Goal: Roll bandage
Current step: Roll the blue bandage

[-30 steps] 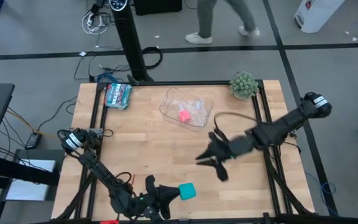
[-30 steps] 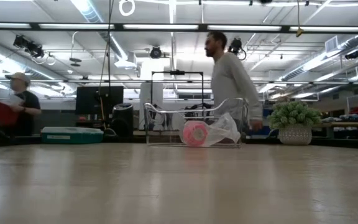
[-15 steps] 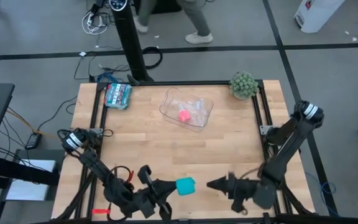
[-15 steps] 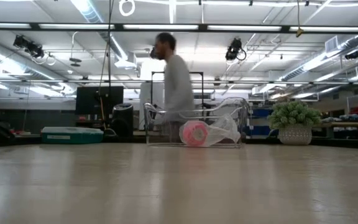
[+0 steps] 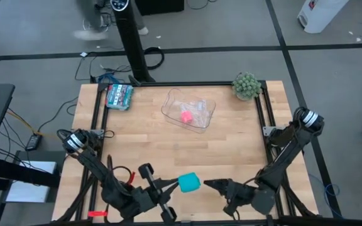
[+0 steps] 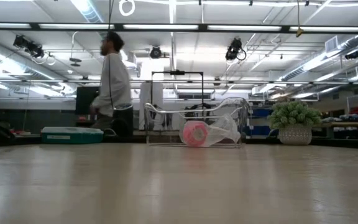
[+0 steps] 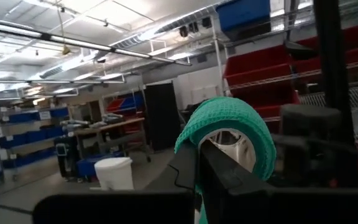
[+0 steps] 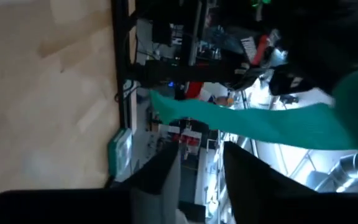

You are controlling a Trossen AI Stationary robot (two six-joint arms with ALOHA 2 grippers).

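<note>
The left gripper [image 5: 171,184] holds the rolled bandage [image 5: 189,182] at the table's [image 5: 137,138] near edge; the right gripper [image 5: 211,184], fingers narrowly apart, points at it from just beside.

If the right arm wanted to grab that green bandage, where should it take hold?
Probably the loose tail. The bandage roll is already shut in the left gripper, while the strip hangs free just ahead of the right gripper, so pinch its flat faces, approaching from the right.

The bandage [image 5: 189,182] — a compact teal roll with a hollow core [image 7: 232,138] — sits clamped above the table's near edge.
</note>
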